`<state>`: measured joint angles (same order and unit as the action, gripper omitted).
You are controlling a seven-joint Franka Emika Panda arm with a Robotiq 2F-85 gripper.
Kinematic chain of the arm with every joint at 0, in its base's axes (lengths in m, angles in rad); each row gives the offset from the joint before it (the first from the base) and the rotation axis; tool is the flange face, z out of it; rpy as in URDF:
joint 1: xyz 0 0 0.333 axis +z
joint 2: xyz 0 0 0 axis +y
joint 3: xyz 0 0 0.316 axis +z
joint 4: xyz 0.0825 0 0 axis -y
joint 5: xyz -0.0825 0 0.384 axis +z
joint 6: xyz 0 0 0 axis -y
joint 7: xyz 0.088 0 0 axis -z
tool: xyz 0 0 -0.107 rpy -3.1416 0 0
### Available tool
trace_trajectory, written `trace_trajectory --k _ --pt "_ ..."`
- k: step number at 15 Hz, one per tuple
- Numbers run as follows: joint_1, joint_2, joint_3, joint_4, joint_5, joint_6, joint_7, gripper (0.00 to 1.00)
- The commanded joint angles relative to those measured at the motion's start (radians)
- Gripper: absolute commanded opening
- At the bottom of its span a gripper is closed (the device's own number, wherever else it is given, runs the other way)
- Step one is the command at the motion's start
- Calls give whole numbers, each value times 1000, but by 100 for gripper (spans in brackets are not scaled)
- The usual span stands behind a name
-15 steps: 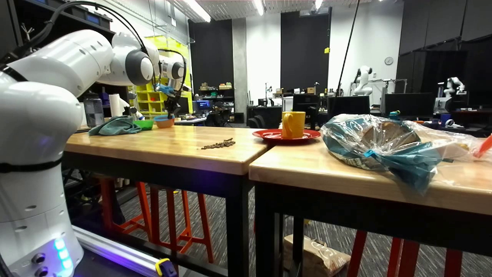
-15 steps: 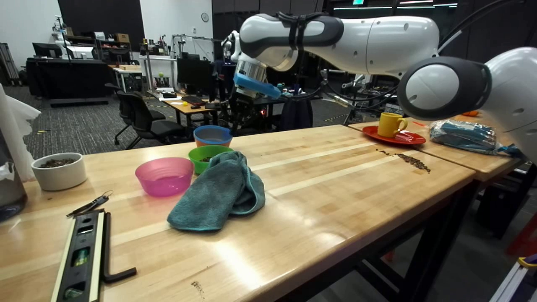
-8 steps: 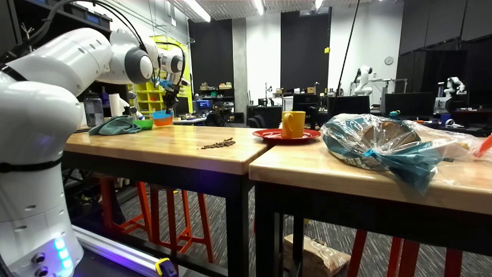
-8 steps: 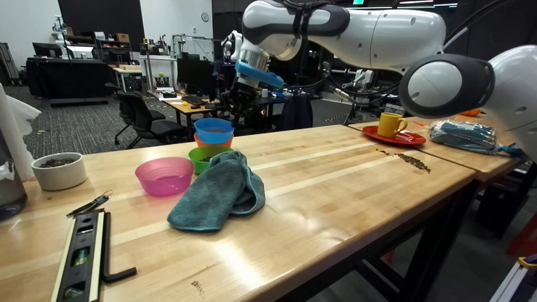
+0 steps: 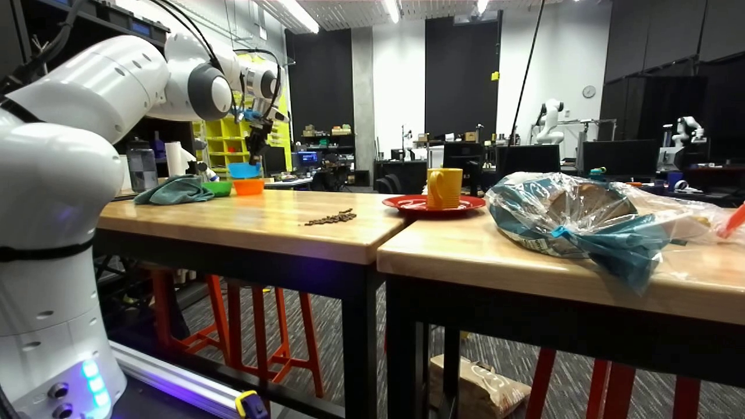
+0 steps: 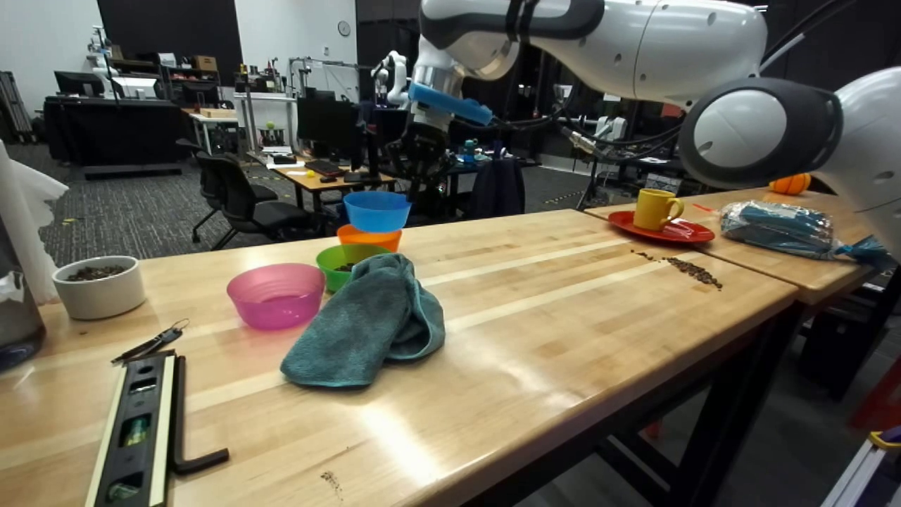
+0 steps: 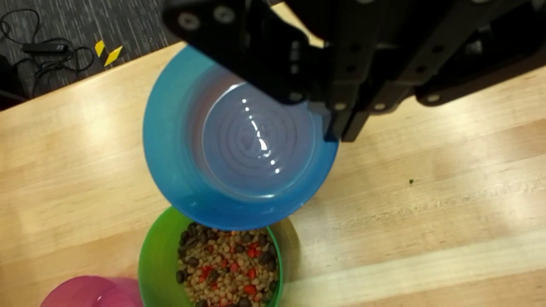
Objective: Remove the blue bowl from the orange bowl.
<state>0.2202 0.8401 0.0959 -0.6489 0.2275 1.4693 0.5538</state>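
The blue bowl [image 6: 377, 212] hangs just above the orange bowl [image 6: 371, 238], upright and lifted out of it. Both also show in an exterior view, the blue bowl [image 5: 244, 170] over the orange bowl [image 5: 248, 187] with a small gap between. My gripper [image 7: 342, 140] is shut on the blue bowl's rim, with one finger inside the wall and one outside. In the wrist view the blue bowl [image 7: 239, 209] looks empty and hides the orange bowl beneath it. The gripper [image 6: 415, 196] is at the bowl's edge in an exterior view.
A green bowl [image 7: 158, 264] with beans and lentils stands close beside the orange bowl. A pink bowl [image 6: 274, 303], a teal cloth [image 6: 366, 324] and a white bowl [image 6: 100, 292] are nearby. A red plate [image 6: 626, 220] bears a yellow mug [image 6: 653, 209] farther along.
The gripper has risen, lifting the blue bowl from inside the orange bowl to above it. The orange bowl has shifted slightly to one side and stays on the table.
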Motion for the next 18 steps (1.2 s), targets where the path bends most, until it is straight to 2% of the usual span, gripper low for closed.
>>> trace_trajectory --k 1,11,18 --pt "-24 -45 12 -9 31 -20 14 1" --pt "-110 -120 -10 -84 33 -10 90 1" --pt "-163 -153 -14 -222 29 30 82 1"
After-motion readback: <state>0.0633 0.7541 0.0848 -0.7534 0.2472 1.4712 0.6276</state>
